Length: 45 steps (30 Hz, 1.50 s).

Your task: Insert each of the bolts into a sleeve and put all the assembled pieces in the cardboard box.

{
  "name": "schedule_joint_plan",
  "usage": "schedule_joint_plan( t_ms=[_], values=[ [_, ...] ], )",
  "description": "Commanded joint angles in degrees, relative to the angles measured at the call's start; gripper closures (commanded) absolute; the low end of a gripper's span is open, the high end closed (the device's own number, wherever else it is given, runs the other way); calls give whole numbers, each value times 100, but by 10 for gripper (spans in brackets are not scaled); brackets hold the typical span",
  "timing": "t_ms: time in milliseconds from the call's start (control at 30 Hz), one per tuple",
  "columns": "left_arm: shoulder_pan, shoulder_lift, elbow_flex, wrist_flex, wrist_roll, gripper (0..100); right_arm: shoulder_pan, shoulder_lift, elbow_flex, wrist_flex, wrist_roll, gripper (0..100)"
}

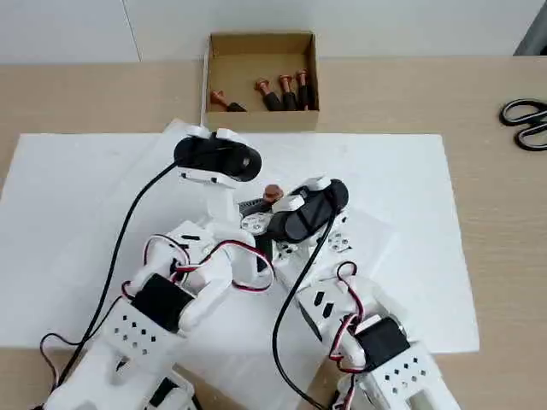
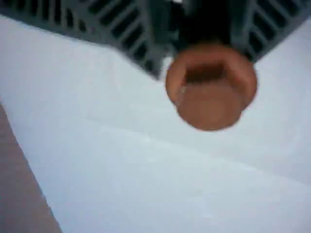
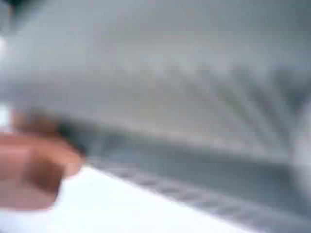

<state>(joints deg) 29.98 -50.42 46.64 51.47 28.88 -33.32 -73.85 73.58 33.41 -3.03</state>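
Observation:
A copper-headed bolt (image 1: 273, 192) sits at mid-table where my two arms meet. In the left wrist view the bolt's head (image 2: 211, 87) faces the camera, with dark ribbed fingers (image 2: 107, 29) on both sides behind it, and these are my right gripper's, holding it. My right gripper (image 1: 279, 215) is shut on the bolt from the other side, its tips hidden under its camera. In the right wrist view a copper shape (image 3: 34, 165) lies beside a grey ribbed surface (image 3: 194, 145). The cardboard box (image 1: 208, 77) at the back holds several assembled pieces (image 1: 282, 92).
A white paper sheet (image 1: 410, 213) covers the work area on the wooden table. Black scissors (image 1: 526, 121) lie at the far right edge. Cables (image 1: 128, 231) trail from both arms toward the front.

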Motion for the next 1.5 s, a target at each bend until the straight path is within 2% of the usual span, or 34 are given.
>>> schedule_joint_plan(
  t_ms=[0, 67, 167, 300, 400, 533, 700, 933, 1033, 1267, 1467],
  values=[
    [9, -123, -980, 1064, -53, 756, 4, -145, -79, -110, -35, 995],
    [-18, -123, -1446, 1697, -360, 753, 4, -145, -79, -110, -35, 995],
    [-589, -132, -2167, 2382, -1266, 753, 13, -145, -79, -110, -35, 995],
    [-1916, -132, -3116, 3138, -2268, 752, 22, -145, -79, -110, -35, 995],
    [-2901, -132, -3213, 3376, -2954, 752, 92, -101, -88, -101, -26, 995],
    [-3710, -114, -3152, 3684, -3244, 752, 576, 13, -404, 119, -35, 995],
    [-3815, -114, -2659, 3684, -3244, 753, 637, 1349, -2259, 1007, -26, 995],
    [-3833, -123, -2492, 3684, -3226, 753, 813, 4505, -5336, 980, 44, 995],
    [-3842, -123, -2492, 3684, -3226, 754, 989, 5912, -6365, 365, 97, 995],
    [-3842, -123, -2492, 3727, -3226, 754, 1218, 9015, -8396, -1877, 132, 995],
    [-3851, -123, -2492, 3807, -3218, 754, 1226, 11336, -10259, -2686, 132, 995]
  ],
)
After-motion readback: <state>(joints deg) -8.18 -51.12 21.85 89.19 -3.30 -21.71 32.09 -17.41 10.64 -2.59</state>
